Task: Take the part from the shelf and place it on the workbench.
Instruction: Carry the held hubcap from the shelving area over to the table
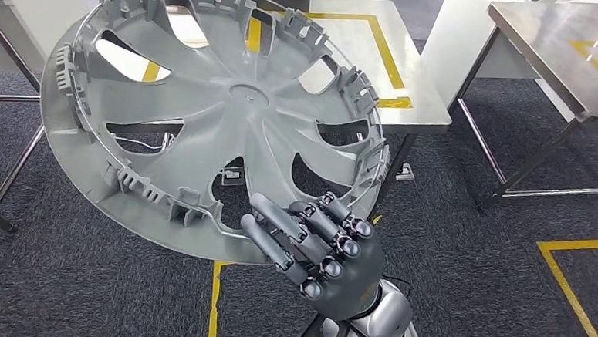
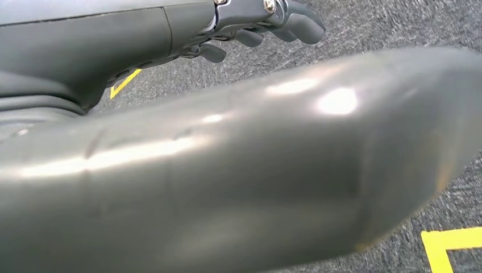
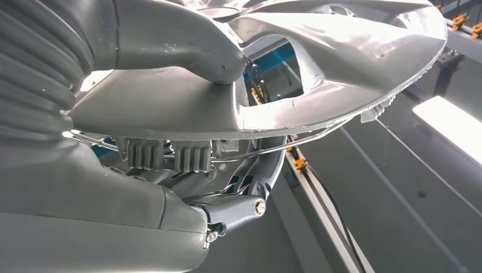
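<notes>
The part is a large silver wheel cover (image 1: 230,95) with curved spokes and clips round its rim, held up tilted with its inner side toward me. My right hand (image 1: 323,247) grips its lower rim, dark fingers (image 1: 293,230) lying on the inner side. In the right wrist view the thumb (image 3: 170,40) presses the cover's outer face (image 3: 341,51). In the left wrist view my left hand (image 2: 142,40) is close against a wide shiny grey surface (image 2: 256,170), likely part of my own body. Its fingers (image 2: 295,23) curl just past that surface, and they grip nothing.
A white workbench (image 1: 415,105) marked with yellow tape stands straight ahead behind the cover. A steel table (image 1: 565,51) is at the right and another table's legs (image 1: 9,176) at the left. Dark carpet with yellow floor lines (image 1: 575,291) lies below.
</notes>
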Action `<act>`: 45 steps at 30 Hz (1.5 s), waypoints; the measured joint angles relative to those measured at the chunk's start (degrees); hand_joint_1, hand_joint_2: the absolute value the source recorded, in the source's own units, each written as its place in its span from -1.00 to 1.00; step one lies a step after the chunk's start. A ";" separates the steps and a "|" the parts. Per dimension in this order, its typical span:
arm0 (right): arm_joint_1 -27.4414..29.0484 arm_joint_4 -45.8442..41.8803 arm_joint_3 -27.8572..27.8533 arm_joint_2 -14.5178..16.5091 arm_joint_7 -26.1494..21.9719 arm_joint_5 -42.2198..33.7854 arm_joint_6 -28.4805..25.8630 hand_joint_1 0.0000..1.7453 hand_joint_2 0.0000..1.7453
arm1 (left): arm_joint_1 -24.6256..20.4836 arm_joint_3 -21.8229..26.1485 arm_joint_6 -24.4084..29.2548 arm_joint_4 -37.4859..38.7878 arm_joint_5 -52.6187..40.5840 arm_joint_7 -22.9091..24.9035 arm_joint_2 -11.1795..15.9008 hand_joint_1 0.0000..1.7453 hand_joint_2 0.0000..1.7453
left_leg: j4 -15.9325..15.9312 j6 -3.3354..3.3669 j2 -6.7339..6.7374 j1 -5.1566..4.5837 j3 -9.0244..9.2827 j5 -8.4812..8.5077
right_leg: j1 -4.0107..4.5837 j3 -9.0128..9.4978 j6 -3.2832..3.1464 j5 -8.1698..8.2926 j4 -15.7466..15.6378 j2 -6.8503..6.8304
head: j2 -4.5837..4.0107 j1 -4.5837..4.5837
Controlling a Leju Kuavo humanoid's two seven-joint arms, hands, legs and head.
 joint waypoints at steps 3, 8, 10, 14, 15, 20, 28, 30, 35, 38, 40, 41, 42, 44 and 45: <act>0.79 -0.02 -0.25 0.04 -0.56 -0.19 0.00 1.00 1.00 | 0.09 0.00 -0.02 0.01 0.03 -0.09 0.01 -1.00 -1.00 | -0.05 -0.02 -0.35 -0.23 2.27 -1.71 | 0.28 -0.94 -0.89 4.13 -4.68 0.07 | 0.00 0.03; 1.60 -0.14 -0.83 0.41 -1.21 -0.36 -0.04 1.00 1.00 | 0.01 -0.01 -0.05 0.11 0.16 -0.32 -0.37 -1.00 -1.00 | -0.06 -1.17 -0.71 -0.45 5.05 -4.01 | 1.46 2.30 -2.95 11.17 -15.96 0.56 | 0.00 0.00; 1.69 -0.31 -1.05 0.78 -1.19 -0.34 -0.02 1.00 1.00 | -0.13 -0.03 -0.08 0.09 0.17 -0.35 -0.44 -1.00 -1.00 | 2.06 -1.73 -0.50 -0.41 5.05 -3.22 | 1.20 4.20 -3.30 10.81 -16.79 0.58 | 0.00 0.10; 1.94 -0.48 -1.31 1.20 -1.69 -0.20 -0.05 1.00 1.00 | -0.30 -0.04 -0.10 0.07 0.17 -0.42 -0.43 -1.00 -1.00 | 14.03 -2.63 0.04 -0.24 -3.03 -4.82 | 0.67 7.68 -3.85 8.49 -17.19 0.47 | 0.00 -0.03; 2.10 -0.49 -1.34 1.25 -1.82 -0.18 -0.06 1.00 1.00 | -0.19 -0.03 -0.10 0.07 0.20 -0.42 -0.38 -1.00 -1.00 | 15.53 -2.87 0.09 -0.19 -5.04 -6.90 | 0.56 8.61 -3.84 7.68 -17.19 0.52 | 0.00 -0.02; 2.65 -0.48 -1.68 1.37 -2.21 0.12 -0.04 1.00 1.00 | 0.25 -0.02 -0.16 0.14 0.28 -0.38 -0.09 -1.00 -1.00 | 5.16 -3.92 0.91 0.26 -7.52 -0.77 | -0.26 14.22 -2.63 2.73 -16.96 0.63 | 0.00 -0.09; 2.63 -0.45 -2.34 1.83 -1.55 0.74 -0.01 1.00 1.00 | 0.08 -0.04 -0.41 0.04 0.23 -0.35 -0.05 -1.00 -1.00 | 0.80 -0.47 0.76 0.57 -3.39 2.45 | -0.04 8.09 0.02 3.68 -4.14 0.40 | 0.00 0.29; 2.64 -0.27 -2.38 1.79 -0.44 1.42 -0.02 1.00 1.00 | 0.08 -0.04 -0.41 0.04 0.21 -0.35 -0.05 -1.00 -1.00 | 0.35 -0.27 0.46 0.42 -1.37 0.94 | -0.03 2.88 0.18 -0.52 0.15 0.40 | 0.00 0.34; 2.60 1.35 -2.38 1.17 2.87 2.13 -0.03 1.00 1.00 | 0.21 -0.04 -0.46 0.13 -0.35 -0.36 -0.16 -1.00 -1.00 | -0.10 -0.17 -0.21 -0.34 4.28 -3.41 | 1.08 -0.80 -2.29 4.81 -10.05 0.50 | 0.00 0.29; 2.35 2.74 -2.35 0.48 4.20 1.94 -0.02 1.00 1.00 | 0.06 -0.07 -0.69 0.22 -0.76 -0.38 -0.42 -1.00 -1.00 | -0.36 -0.93 -0.50 -0.49 6.42 -5.23 | 2.26 -0.30 -3.84 14.25 -15.91 1.13 | 0.00 -0.12; 1.52 3.57 -2.17 0.10 5.63 2.71 0.01 1.00 1.00 | -0.16 -0.27 -0.75 0.12 -1.19 -0.40 -0.38 -1.00 -1.00 | 0.75 -1.66 -0.53 -0.43 6.76 -4.83 | 2.12 1.39 -3.93 13.79 -16.62 1.12 | 0.00 -0.06; 0.91 4.18 -1.93 -0.14 6.63 3.46 0.01 1.00 1.00 | -0.30 -0.44 -0.75 0.09 -1.55 -0.40 -0.39 -1.00 -1.00 | 2.61 -1.98 -0.42 -0.44 6.11 -4.30 | 1.94 2.19 -4.18 13.46 -17.04 1.09 | 0.00 -0.04; 0.21 4.98 -1.54 -0.45 7.70 4.23 0.01 1.00 1.00 | -0.45 -0.64 -0.76 0.08 -1.95 -0.38 -0.39 -1.00 -1.00 | 5.15 -2.25 -0.32 -0.43 4.63 -4.28 | 1.75 2.96 -4.46 13.12 -17.34 1.08 | 0.00 -0.03; -1.15 6.75 -0.69 -1.13 9.38 5.26 -0.02 1.00 1.00 | -0.62 -1.02 -0.77 0.07 -2.56 -0.45 -0.34 -1.00 -1.00 | 10.92 -2.69 -0.12 -0.34 0.51 -6.55 | 1.46 4.13 -4.82 12.13 -17.58 1.06 | 0.00 -0.05; -1.98 7.88 -0.23 -1.50 10.05 5.49 -0.02 1.00 1.00 | -0.63 -1.21 -0.78 0.06 -2.71 -0.59 -0.27 -1.00 -1.00 | 13.15 -2.94 -0.08 -0.26 -1.58 -8.42 | 1.36 4.67 -4.81 11.57 -17.58 1.12 | 0.00 -0.04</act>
